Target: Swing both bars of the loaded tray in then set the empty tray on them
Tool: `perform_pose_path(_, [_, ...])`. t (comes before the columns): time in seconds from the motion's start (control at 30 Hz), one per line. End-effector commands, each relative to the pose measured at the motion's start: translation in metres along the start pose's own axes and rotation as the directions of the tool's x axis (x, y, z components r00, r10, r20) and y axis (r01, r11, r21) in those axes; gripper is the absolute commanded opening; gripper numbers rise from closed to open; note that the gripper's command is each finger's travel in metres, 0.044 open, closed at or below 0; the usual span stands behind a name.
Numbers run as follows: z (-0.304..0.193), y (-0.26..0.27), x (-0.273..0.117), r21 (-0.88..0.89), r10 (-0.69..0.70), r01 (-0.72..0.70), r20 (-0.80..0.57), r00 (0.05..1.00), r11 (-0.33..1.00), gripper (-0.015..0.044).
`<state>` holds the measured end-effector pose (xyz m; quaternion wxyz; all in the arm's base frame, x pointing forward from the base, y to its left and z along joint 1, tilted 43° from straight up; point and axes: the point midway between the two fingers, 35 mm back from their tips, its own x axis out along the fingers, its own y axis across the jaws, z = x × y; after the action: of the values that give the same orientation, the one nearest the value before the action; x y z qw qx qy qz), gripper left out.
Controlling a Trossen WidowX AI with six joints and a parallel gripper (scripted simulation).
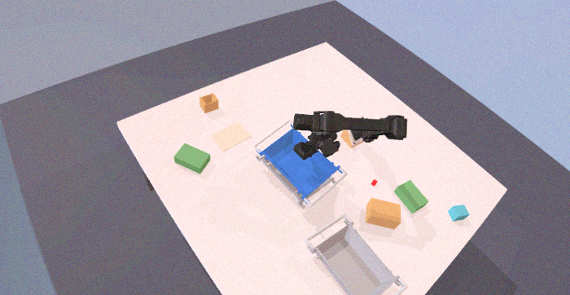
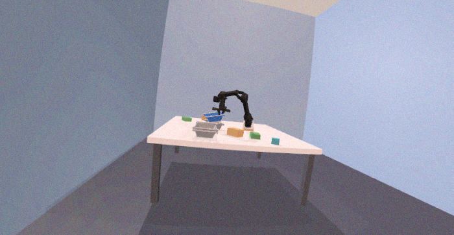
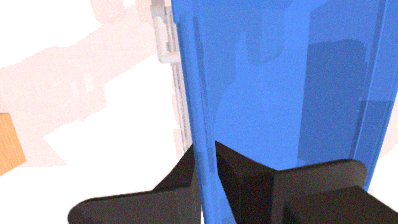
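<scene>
My gripper (image 1: 317, 151) (image 2: 222, 113) (image 3: 204, 147) is shut on one long side wall of the empty blue tray (image 1: 299, 169) (image 2: 215, 117) (image 3: 260, 100). The blue tray hangs over the loaded grey tray (image 1: 280, 178) (image 2: 219, 126) (image 3: 181, 100) and looks slightly tilted in the exterior view. Whether they touch is unclear. The blue tray's wire bars stand out past its ends. The loaded tray shows only along one long side; its blocks and most of its bars are hidden. A light wire loop (image 3: 160, 40) shows beside the blue wall in the wrist view.
Another grey tray (image 1: 372, 251) (image 2: 205, 132), empty inside, stands toward the exterior camera. An orange block (image 1: 383, 214) (image 2: 235, 132), a green block (image 1: 411, 196) (image 2: 255, 136) and a cyan block (image 1: 458, 213) (image 2: 275, 141) stand beside it. Another green block (image 1: 192, 158) and a small orange box (image 1: 209, 104) stand farther away.
</scene>
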<state>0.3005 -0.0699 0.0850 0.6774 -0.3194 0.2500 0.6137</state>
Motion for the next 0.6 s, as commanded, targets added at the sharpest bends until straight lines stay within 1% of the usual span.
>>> perform_pose_path(0.0, [-0.0007, 0.0018, 0.0032, 0.005, 0.008, -0.008, 0.000, 1.000, 1.000, 0.0000])
perform_pose_path(0.17, [-0.0020, 0.0064, 0.0111, 0.014, 0.025, -0.025, -0.001, 1.000, 1.000, 0.0000])
perform_pose_path(0.57, [-0.0021, 0.0066, 0.0115, 0.015, 0.026, -0.026, -0.001, 1.000, 1.000, 0.0000])
